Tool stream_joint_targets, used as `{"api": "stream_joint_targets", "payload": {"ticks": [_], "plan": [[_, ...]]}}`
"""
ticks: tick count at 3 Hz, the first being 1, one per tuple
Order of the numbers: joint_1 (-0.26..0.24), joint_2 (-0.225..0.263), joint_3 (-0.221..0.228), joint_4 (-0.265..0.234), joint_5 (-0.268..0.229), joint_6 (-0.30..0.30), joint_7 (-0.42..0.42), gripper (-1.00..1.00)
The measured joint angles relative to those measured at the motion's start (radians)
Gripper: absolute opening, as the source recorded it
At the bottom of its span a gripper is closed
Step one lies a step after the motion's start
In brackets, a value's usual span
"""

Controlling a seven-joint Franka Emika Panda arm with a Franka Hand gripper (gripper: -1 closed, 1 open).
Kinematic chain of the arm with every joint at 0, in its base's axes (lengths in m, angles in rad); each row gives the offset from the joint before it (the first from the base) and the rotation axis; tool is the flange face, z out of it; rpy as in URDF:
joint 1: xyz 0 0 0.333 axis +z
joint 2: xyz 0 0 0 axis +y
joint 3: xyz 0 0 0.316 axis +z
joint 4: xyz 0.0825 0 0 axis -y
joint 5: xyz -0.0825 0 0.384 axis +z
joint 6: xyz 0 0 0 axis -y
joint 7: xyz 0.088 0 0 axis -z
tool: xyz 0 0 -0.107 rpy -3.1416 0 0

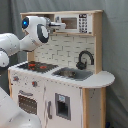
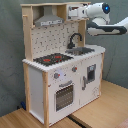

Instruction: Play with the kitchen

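Opposite front corners, kitchen (image 1: 75, 75) (image 2: 60, 65) shared

We see the kitchen (image 2: 62, 65) standing on a wooden surface (image 2: 100, 107) in the second exterior view. It has a black hob (image 2: 52, 59) with red rings, a black faucet (image 2: 75, 40) over the sink (image 2: 80, 50), and a grey hood (image 2: 48, 20) up top. The oven door (image 2: 64, 96) is at the front. The white robot arm (image 2: 102, 20) reaches to the top shelf on the second exterior view's right.

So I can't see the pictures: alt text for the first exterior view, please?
A white robot arm reaches its gripper toward the microwave atop a pale wood toy kitchen with hob, sink and black faucet.
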Motion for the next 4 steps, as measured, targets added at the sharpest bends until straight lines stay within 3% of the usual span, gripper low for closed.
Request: {"api": "stream_joint_targets", "payload": {"ticks": [2, 3, 4], "plan": [[-0.123, 0.042, 0.134, 0.087, 0.000, -0.003, -0.009, 1.00], [-0.068, 0.006, 0.094, 0.084, 0.002, -0.003, 0.056, 1.00], [-0.004, -0.032, 0.048, 0.043, 0.002, -0.003, 0.101, 1.00]]}}
